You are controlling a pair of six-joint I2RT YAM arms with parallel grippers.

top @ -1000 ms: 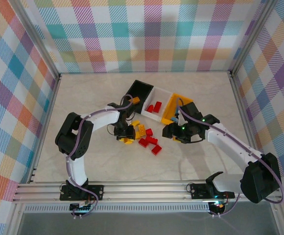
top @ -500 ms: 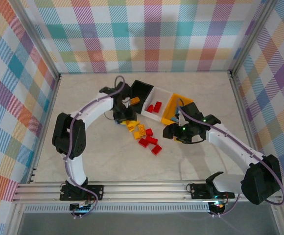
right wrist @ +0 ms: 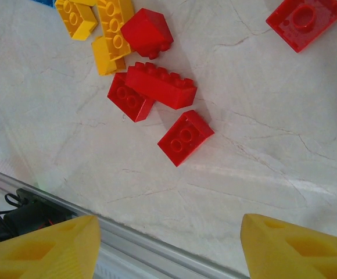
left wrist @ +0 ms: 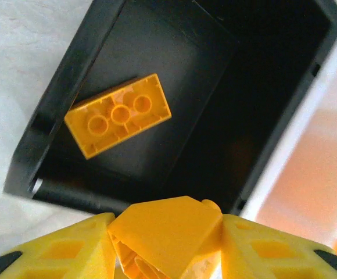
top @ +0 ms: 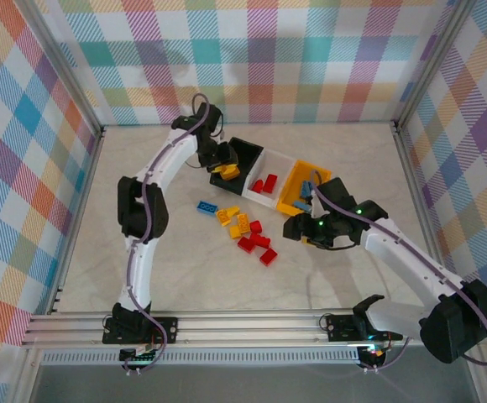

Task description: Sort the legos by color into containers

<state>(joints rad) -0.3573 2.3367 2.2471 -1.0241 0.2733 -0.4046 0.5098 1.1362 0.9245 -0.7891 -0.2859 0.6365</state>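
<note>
My left gripper [left wrist: 165, 235] is shut on a yellow lego [left wrist: 168, 226] and hangs just above the near rim of the black container [left wrist: 215, 104]. Another yellow lego [left wrist: 119, 115] lies inside that container. In the top view the left gripper [top: 223, 168] is over the black bin [top: 248, 151], with the white bin [top: 275, 159] holding red legos and the yellow-orange bin [top: 297, 201] holding blue ones beside it. My right gripper [top: 298, 228] stands open and empty over the table, right of the loose pile. Red legos [right wrist: 160, 86] and yellow legos [right wrist: 107, 26] lie ahead of its fingers.
A blue lego [top: 207, 206], yellow legos [top: 233, 220] and red legos [top: 259, 243] lie loose on the marble table in front of the bins. A metal rail [top: 252, 323] runs along the near edge, and checked walls close in the other three sides.
My left arm has swung away from the loose pile and reached back to the black bin, carrying the yellow lego. The right arm has hardly moved.
</note>
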